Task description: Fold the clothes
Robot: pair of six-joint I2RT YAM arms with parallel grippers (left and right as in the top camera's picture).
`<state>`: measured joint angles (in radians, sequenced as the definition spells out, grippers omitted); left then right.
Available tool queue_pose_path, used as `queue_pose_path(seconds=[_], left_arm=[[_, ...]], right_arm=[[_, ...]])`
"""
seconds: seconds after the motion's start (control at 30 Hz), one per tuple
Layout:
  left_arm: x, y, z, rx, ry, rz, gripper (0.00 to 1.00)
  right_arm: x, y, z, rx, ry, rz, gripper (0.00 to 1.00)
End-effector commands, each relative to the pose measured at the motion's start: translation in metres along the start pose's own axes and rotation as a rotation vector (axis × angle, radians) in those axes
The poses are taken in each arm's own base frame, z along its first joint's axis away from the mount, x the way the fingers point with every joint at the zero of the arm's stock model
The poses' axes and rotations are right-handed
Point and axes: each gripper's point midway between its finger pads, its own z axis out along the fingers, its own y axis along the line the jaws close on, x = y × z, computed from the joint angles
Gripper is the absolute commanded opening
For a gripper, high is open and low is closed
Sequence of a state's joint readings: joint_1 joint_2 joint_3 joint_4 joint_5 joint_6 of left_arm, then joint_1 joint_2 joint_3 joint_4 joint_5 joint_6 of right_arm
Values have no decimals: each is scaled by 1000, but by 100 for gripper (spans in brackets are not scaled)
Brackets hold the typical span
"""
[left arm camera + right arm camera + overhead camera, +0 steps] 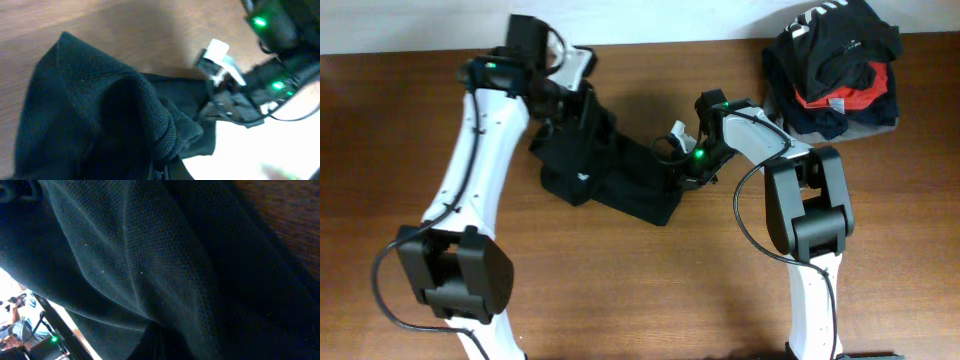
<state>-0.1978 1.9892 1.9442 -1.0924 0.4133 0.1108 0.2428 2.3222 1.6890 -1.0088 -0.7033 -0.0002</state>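
Arms meet over a black mesh garment (620,185) crumpled mid-way across the wooden table (630,300), left gripper (575,105) at its upper edge, right gripper (682,170) at its right end, both claws buried in cloth so their grip cannot be told; a clothes pile (835,70) sits far right.

Overhead straight down, both wrist views close on shared black garment (620,182)

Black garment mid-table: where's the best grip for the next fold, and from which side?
Probably its two short ends. The black garment lies as a diagonal strip, bunched thick through the middle, where a pinch would catch several layers. Seen from overhead, take the upper-left end from the left and the lower-right corner from the right, low over the table.
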Motion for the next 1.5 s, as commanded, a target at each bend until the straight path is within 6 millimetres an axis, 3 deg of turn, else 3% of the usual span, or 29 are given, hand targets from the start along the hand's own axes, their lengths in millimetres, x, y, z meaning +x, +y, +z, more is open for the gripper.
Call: queue_pose_path(seconds=[0.0, 0.1, 0.23, 0.37, 0.47, 0.67, 0.83, 0.87, 0.93, 0.97, 1.0, 1.03, 1.27, 1.33, 1.37, 1.47], left_arm=[[-10, -51, -7, 48, -29, 90, 0], [-4, -73, 7, 39, 4, 142, 1], [6, -87, 26, -25, 52, 200, 0], [14, -90, 45, -76, 93, 227, 1], [19, -89, 58, -79, 124, 223, 1], [22, -82, 82, -75, 146, 214, 0], [13, -93, 90, -14, 109, 222, 1], [10, -95, 90, -7, 97, 226, 4], [4, -98, 91, -4, 69, 239, 43], [0, -99, 92, -4, 55, 229, 69], [-4, -100, 92, -4, 36, 215, 87], [-8, -100, 92, -3, 20, 196, 99], [-44, -96, 77, -6, -103, 135, 99], [-58, -89, 63, -18, -142, 126, 99], [-75, -77, 43, -34, -191, 110, 99], [-95, -53, 9, -66, -255, 75, 99]], right_arm=[[-1, -15, 5, 38, 10, 23, 4], [-2, -16, 2, 28, 3, 30, 4], [-3, -19, -2, 18, -3, 43, 4], [-5, -19, -7, -16, -16, 57, 4], [-10, -10, -22, -114, -54, 39, 4], [-21, 12, -114, -210, -250, -10, 4], [-16, 26, -165, -192, -362, -50, 4], [-15, 27, -173, -188, -379, -55, 4], [-12, 28, -190, -181, -417, -59, 4], [-11, 27, -196, -179, -431, -58, 4], [-10, 25, -200, -176, -441, -55, 4], [-10, 23, -204, -175, -449, -49, 4], [-4, 12, -208, -167, -444, -3, 4], [-3, 13, -205, -162, -432, -1, 4], [-2, 14, -199, -136, -413, -1, 5], [1, 17, -185, -88, -372, -8, 20]])
